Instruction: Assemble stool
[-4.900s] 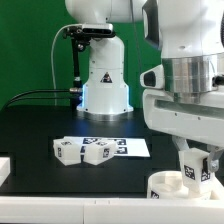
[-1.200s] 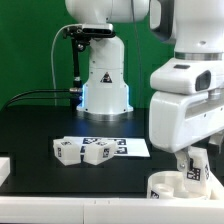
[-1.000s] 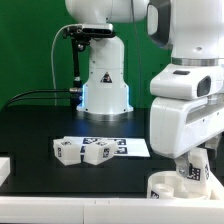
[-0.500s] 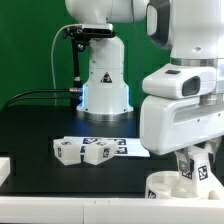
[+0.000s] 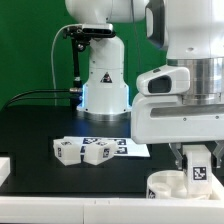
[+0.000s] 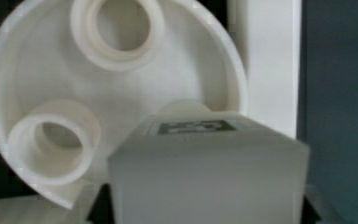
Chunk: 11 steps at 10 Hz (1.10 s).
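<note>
Holding: the end effector (image 5: 197,158) is closed tight on one leg (image 5: 198,172).
Where: the seat (image 5: 163,186) sits just below the end effector.
Feel: hard, light, smooth plastic.
Best hold: the leg's flat sides.

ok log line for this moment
phase: leg to seat | gripper: shut on leg | leg: upright over seat, seating unclear | other legs: loose by marker board

Bare tabletop (image 5: 35,125) lies open on the exterior view's left. Loose legs (image 5: 85,150) cluster by the marker board (image 5: 130,146) mid-table — an obstacle. At that view's right the seat (image 5: 163,186), with a leg (image 5: 198,174) clamped in the gripper (image 5: 197,166) right above it, blocks the way.
</note>
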Tool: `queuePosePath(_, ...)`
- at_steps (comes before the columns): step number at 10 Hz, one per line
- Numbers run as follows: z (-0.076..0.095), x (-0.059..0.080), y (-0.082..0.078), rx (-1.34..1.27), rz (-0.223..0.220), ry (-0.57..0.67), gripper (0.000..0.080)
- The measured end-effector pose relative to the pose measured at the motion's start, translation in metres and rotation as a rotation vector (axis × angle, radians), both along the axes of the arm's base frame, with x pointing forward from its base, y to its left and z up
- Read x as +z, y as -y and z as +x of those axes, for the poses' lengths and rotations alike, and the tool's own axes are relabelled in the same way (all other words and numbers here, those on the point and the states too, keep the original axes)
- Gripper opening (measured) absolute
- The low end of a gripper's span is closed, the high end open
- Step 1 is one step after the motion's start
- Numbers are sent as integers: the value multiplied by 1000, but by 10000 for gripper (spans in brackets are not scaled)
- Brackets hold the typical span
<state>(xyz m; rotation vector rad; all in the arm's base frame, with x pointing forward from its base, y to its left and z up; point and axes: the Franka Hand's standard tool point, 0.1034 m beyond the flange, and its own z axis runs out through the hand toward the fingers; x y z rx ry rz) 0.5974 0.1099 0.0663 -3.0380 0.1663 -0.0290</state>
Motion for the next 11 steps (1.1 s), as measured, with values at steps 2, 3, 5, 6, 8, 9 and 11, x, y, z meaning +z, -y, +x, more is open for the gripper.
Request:
queuePosePath(2, -1, -1, -1, -134, 6, -15, 333)
queuePosePath(3, -1, 0, -2, -257, 11, -28, 334)
queuePosePath(5, -3, 1, -4, -608, 32, -37, 334)
queuePosePath(6, -3, -1, -2, -788, 78, -24, 334)
queuePosePath(8, -3, 0, -4, -860, 97, -34, 334)
queuePosePath(9, -3, 0, -5, -939, 107, -46, 334)
queuePosePath(11, -4, 0, -6, -1069, 123, -69, 334)
